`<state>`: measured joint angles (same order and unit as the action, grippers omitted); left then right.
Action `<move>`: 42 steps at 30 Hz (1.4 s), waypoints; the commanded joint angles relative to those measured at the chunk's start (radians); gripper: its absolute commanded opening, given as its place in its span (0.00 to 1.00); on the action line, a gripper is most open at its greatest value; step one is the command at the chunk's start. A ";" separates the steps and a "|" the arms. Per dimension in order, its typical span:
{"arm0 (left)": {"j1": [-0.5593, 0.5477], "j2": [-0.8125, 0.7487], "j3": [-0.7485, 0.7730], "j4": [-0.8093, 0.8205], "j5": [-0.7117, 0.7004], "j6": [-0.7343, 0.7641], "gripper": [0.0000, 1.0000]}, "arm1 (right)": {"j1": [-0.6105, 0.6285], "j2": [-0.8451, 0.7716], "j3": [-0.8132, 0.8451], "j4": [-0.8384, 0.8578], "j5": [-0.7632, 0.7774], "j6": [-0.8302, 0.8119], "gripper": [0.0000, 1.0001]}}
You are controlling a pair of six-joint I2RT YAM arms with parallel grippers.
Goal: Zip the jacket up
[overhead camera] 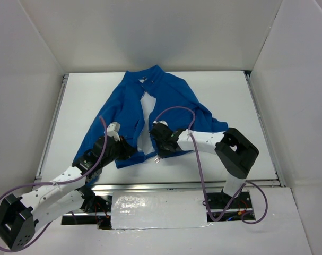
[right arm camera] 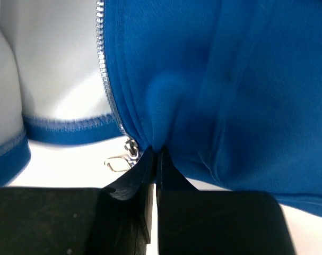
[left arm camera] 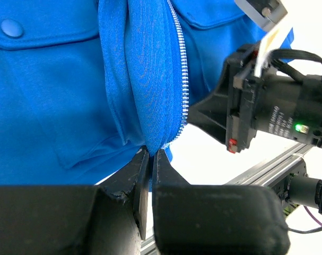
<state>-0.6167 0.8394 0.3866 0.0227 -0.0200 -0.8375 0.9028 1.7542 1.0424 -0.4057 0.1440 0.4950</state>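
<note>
Jacket (overhead camera: 171,103) lies front-up on the desk (overhead camera: 240,101), collar toward the far side, hem toward the arms. The front is open, the two zipper halves apart. Left claw (left arm camera: 151,155) is pressed together on the bottom hem of one front panel, right at the foot of the zipper teeth (left arm camera: 182,79). Right claw (right arm camera: 156,153) pinches the other panel's hem, just beside the slider and its small metal pull (right arm camera: 117,164). Fabric judged soft, light and limp: it bunches at both pinches, so it will not hold a line unless drawn taut. Best holds look to be the hem close by the zipper ends. The pull is tiny, likely slippery.
</note>
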 commanded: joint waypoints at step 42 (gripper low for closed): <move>0.008 -0.233 0.025 -0.055 -0.205 -0.090 0.00 | 0.099 -0.173 -0.193 0.324 -0.395 0.203 0.13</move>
<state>-0.6147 0.6823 0.3836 0.0433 -0.1276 -0.8982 0.9398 1.5341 0.8330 0.0395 -0.1825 0.7448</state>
